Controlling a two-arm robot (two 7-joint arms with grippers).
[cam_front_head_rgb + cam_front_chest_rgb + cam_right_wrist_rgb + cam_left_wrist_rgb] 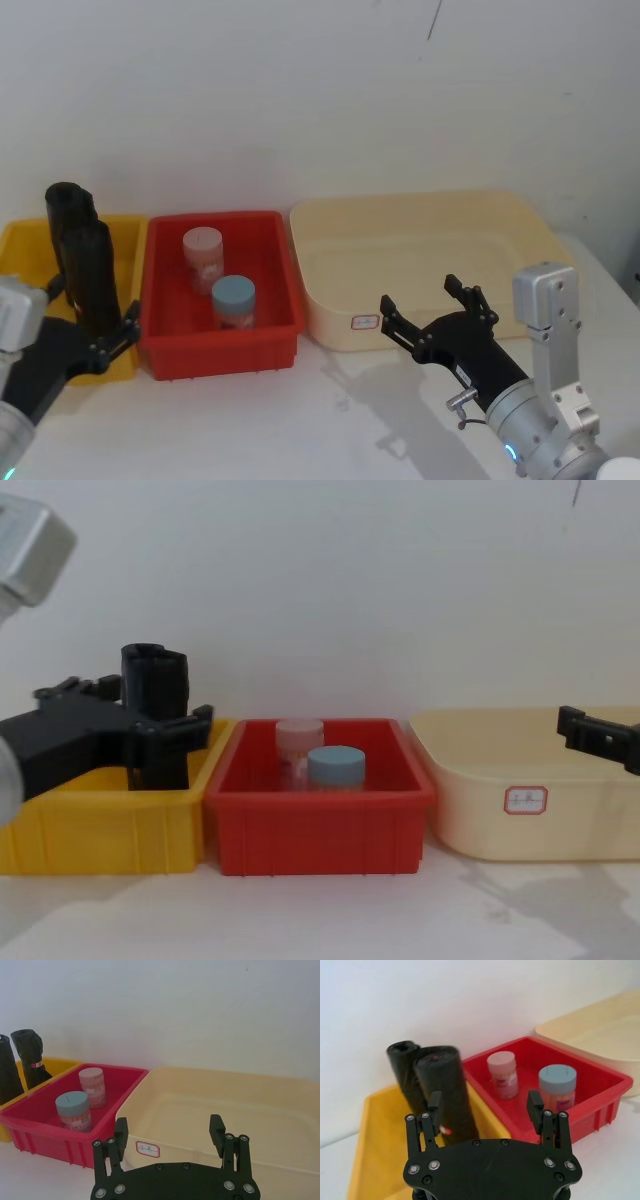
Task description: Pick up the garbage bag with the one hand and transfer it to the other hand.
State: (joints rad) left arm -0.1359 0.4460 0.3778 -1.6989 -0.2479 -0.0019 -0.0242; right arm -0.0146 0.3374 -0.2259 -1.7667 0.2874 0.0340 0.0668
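Note:
Two black rolls stand upright in the yellow bin (125, 235). The nearer one is the garbage bag (88, 265) (442, 1090) (6, 1070). A small reddish spot shows low on it in the left wrist view. The farther roll (68, 203) (29, 1052) has a crumpled top and a red-and-white band. My left gripper (92, 310) (485, 1100) (125, 705) is open at the bin, just short of the garbage bag, which stands behind one finger (435, 1105). My right gripper (418, 292) (168, 1121) is open and holds nothing, low in front of the cream tub.
A red bin (270, 335) (320, 825) between the yellow bin and the cream tub holds two jars, pink-lidded (202, 250) and blue-lidded (233, 300). The wide cream tub (520, 215) (260, 1105) with a small label sits on the right. A white wall rises close behind.

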